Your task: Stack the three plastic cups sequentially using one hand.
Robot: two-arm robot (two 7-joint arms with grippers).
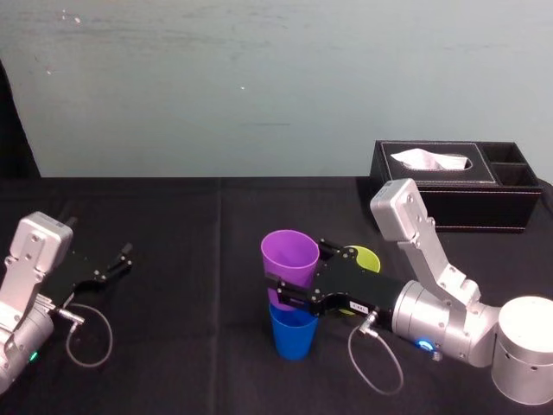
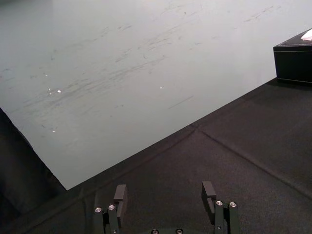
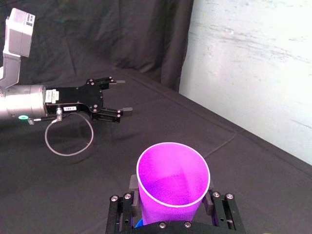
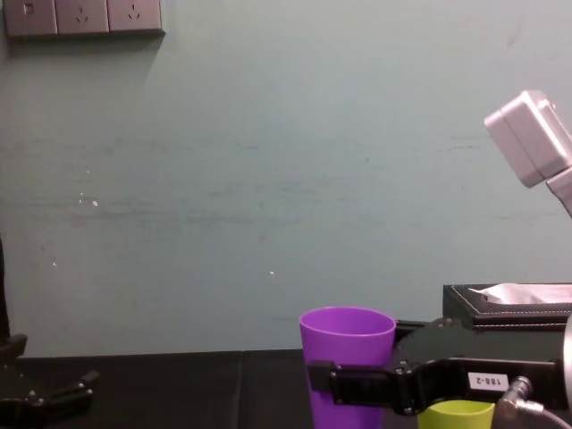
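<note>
Left gripper (image 1: pixel 121 262) parked far left, fingers spread, empty. Right gripper (image 1: pixel 292 277) clamped on the smooth tapered purple plastic tumbler (image 1: pixel 289 252) — blue plastic tumbler (image 1: pixel 292 335) directly beneath its jaws, lime plastic tumbler (image 1: pixel 367 258) just behind its body. Three tumblers counted — one per colour.

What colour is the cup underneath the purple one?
The lower cup, under the purple cup, is blue; head view shows it best.

Lab-like test room, black-draped table (image 1: pixel 190 259), bare pale-green wall (image 4: pixel 268 179), wall sockets (image 4: pixel 82 16), black backdrop curtain (image 3: pixel 122 34)
</note>
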